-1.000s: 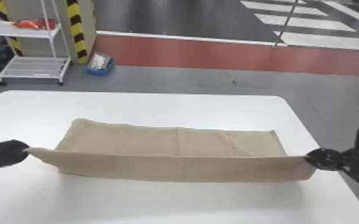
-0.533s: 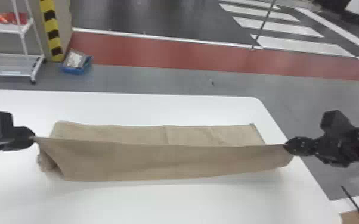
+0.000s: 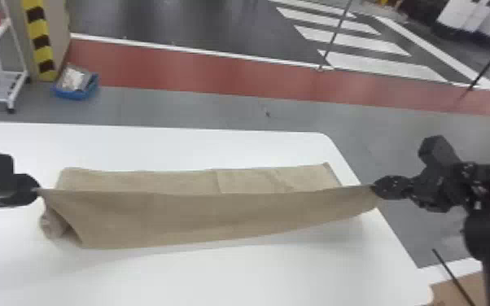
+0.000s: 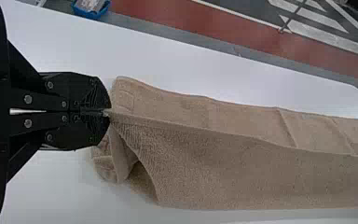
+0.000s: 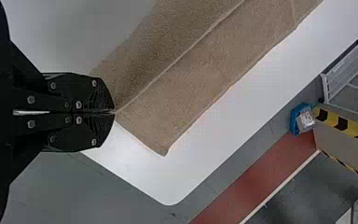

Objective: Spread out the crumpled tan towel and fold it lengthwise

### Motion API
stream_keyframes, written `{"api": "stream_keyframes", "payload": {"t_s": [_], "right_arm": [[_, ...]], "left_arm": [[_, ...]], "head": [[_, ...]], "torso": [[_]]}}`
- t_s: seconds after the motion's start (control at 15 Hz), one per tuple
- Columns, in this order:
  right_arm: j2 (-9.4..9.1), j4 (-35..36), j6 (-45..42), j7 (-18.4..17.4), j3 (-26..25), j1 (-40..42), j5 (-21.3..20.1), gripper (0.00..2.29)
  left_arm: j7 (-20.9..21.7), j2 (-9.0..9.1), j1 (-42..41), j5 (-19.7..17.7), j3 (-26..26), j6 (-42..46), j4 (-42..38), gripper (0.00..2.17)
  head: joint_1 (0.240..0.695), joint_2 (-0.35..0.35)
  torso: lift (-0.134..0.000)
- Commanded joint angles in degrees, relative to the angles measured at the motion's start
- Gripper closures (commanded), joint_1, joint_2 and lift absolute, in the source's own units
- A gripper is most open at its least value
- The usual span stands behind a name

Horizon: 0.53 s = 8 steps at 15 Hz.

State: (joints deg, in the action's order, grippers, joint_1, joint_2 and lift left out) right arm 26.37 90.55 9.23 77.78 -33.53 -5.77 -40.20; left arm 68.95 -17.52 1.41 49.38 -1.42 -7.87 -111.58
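Towel [image 3: 215,215] partly on white table [image 3: 224,276], one long edge lifted. My left gripper [image 3: 38,189] and right gripper [image 3: 373,186] each pinch an end of it. Judged step: lengthwise fold. Next: carry edge toward far side, lower evenly, release.

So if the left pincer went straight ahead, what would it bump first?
The towel, most likely: the left pincer grips its edge, which runs on ahead, though depth is unclear.

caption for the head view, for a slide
Two robot hands, left and right, hold a tan towel's edge stretched above a white table.
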Motion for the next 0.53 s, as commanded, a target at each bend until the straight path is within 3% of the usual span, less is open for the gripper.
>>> {"api": "stream_keyframes", "payload": {"t_s": [0.0,0.47], "right_arm": [[0.0,-2.5,0.8,0.5,2.1,-2.7,-1.8,2.08],[-0.53,-10.8,7.1,0.5,6.2,-12.0,-5.3,2.08]], "left_arm": [[0.0,0.11,2.5,0.3,-1.1,0.0,1.8,2.09],[-0.3,1.43,7.4,2.0,-4.7,-0.5,7.7,2.09]], "head": [[0.695,-0.35],[0.695,-0.35]], "torso": [[-0.124],[-0.124]]}}
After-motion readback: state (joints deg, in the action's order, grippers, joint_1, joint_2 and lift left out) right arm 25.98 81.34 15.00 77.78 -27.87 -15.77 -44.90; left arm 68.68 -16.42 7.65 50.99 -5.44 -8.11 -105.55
